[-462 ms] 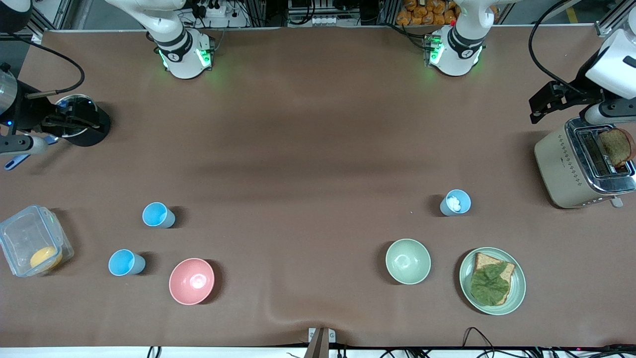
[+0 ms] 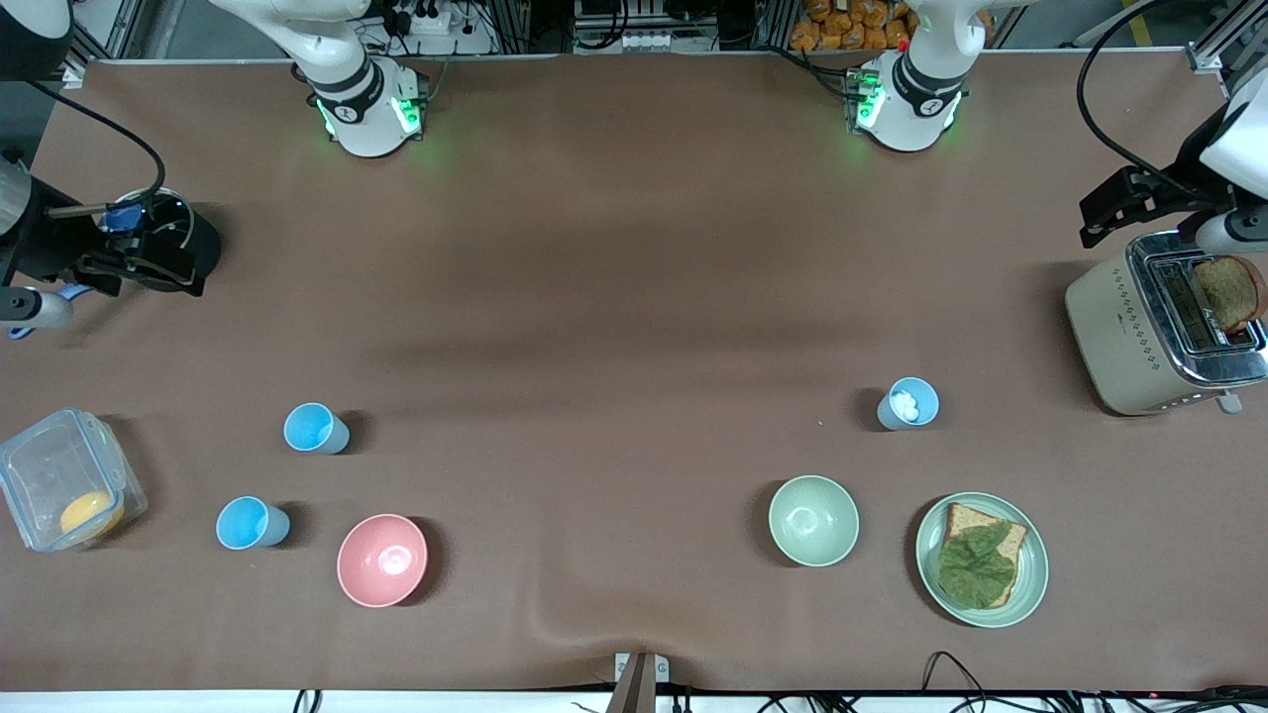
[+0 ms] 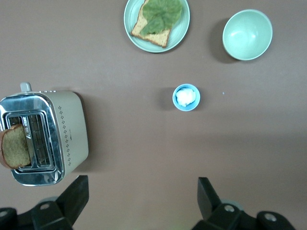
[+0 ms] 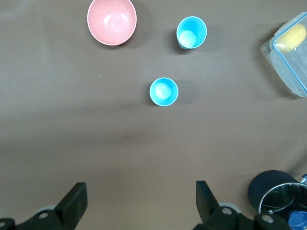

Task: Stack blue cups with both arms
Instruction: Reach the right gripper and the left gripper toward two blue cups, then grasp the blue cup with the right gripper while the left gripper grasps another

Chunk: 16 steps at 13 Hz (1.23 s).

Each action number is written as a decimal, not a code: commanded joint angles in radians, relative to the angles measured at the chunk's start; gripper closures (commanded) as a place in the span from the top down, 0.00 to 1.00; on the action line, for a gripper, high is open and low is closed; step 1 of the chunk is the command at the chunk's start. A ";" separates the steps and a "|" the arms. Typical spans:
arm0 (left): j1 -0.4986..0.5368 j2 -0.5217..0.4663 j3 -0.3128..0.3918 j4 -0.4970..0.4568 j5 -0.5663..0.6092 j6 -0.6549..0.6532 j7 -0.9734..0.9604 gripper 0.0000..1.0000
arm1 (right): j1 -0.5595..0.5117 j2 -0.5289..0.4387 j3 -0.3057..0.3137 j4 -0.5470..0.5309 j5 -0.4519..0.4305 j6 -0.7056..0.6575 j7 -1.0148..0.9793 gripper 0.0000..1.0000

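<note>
Two light-blue cups (image 2: 315, 429) (image 2: 252, 523) stand upright toward the right arm's end of the table. The right wrist view shows both, one (image 4: 163, 91) closer to its gripper than the other (image 4: 191, 32). A paler blue cup (image 2: 907, 403) with something white inside stands toward the left arm's end and shows in the left wrist view (image 3: 186, 97). My right gripper (image 2: 134, 262) (image 4: 140, 191) is open and empty, up in the air by a black round pot. My left gripper (image 2: 1124, 203) (image 3: 142, 189) is open and empty, up beside the toaster.
A pink bowl (image 2: 382, 560) sits beside the nearer cup. A pale-green bowl (image 2: 813, 520) and a plate (image 2: 1036, 584) with bread and lettuce lie nearer the camera than the pale cup. A toaster (image 2: 1119, 337), a clear box (image 2: 40, 475) and the black pot (image 2: 193, 248) stand at the table's ends.
The left gripper has shifted slightly outward toward its end of the table, the right one slightly nearer the camera. The cups and bowls have not moved.
</note>
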 commanded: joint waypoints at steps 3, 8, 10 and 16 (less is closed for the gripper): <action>-0.016 0.084 0.010 -0.067 0.014 0.062 0.005 1.00 | -0.049 0.065 -0.029 -0.039 0.021 -0.065 0.004 1.00; -0.006 0.086 0.000 -0.328 0.001 0.386 0.001 1.00 | -0.057 0.145 -0.046 -0.283 -0.002 0.330 0.006 1.00; -0.007 0.124 0.000 -0.421 0.007 0.521 0.002 1.00 | -0.043 0.208 -0.046 -0.349 -0.046 0.485 0.017 1.00; -0.006 0.304 -0.002 -0.546 -0.001 0.848 -0.010 1.00 | -0.032 0.346 -0.046 -0.360 -0.082 0.677 0.018 1.00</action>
